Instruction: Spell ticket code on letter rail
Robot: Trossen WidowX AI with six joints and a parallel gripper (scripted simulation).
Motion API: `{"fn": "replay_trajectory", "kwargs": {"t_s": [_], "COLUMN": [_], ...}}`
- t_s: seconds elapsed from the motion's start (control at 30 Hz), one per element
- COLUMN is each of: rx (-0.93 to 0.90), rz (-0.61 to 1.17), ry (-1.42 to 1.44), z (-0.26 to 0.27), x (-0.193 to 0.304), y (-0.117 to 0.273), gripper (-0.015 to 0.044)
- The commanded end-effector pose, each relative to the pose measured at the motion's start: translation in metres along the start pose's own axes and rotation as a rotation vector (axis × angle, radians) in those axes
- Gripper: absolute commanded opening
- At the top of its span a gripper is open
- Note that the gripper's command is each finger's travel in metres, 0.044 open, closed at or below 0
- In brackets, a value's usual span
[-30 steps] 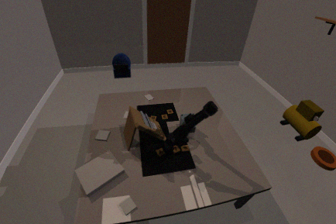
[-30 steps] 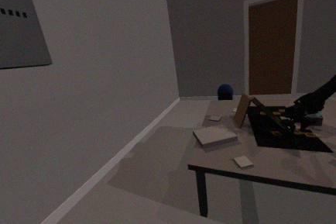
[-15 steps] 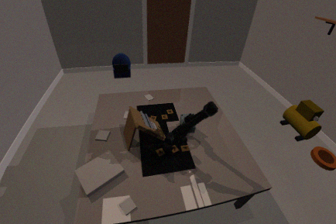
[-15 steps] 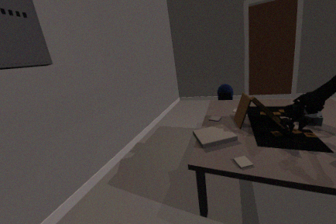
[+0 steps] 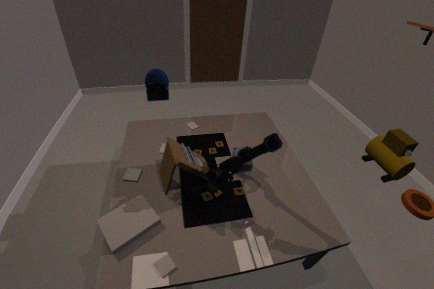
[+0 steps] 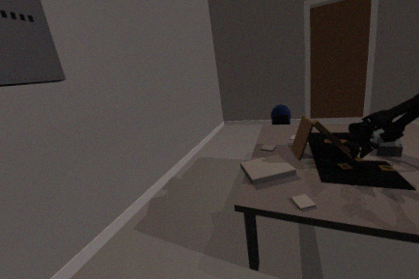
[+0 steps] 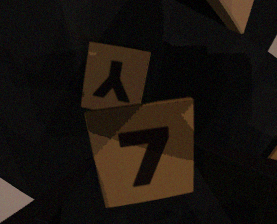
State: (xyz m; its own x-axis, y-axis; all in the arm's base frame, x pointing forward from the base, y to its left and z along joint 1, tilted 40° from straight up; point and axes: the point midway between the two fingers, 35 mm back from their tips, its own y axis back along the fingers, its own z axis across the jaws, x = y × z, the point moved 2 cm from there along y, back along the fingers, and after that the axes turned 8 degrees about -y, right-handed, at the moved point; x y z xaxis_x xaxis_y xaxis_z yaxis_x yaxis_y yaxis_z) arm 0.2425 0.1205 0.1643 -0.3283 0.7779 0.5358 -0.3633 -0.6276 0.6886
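Gripper (image 5: 218, 179) (image 6: 359, 150) (image 7: 145, 157) clamped on the 7 tile (image 7: 144, 162); its placement in the rail remains undone, the rail's contents being indistinct.

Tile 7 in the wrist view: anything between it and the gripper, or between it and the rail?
Nothing visible between it and the gripper: the 7 tile is held. The Y tile sits right at its edge; whether that blocks the rail's open end, I cannot tell.
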Motion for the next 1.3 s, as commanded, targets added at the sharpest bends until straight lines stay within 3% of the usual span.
{"fn": "replay_trajectory", "kwargs": {"t_s": [0.0, 1.27], "rx": [-0.054, -0.416], "rz": [-0.011, -0.360], "ry": [0.070, 0.678], "z": [0.015, 0.113], "x": [-0.006, -0.066], "y": [0.008, 0.113], "gripper": [0.0000, 0.0000]}}
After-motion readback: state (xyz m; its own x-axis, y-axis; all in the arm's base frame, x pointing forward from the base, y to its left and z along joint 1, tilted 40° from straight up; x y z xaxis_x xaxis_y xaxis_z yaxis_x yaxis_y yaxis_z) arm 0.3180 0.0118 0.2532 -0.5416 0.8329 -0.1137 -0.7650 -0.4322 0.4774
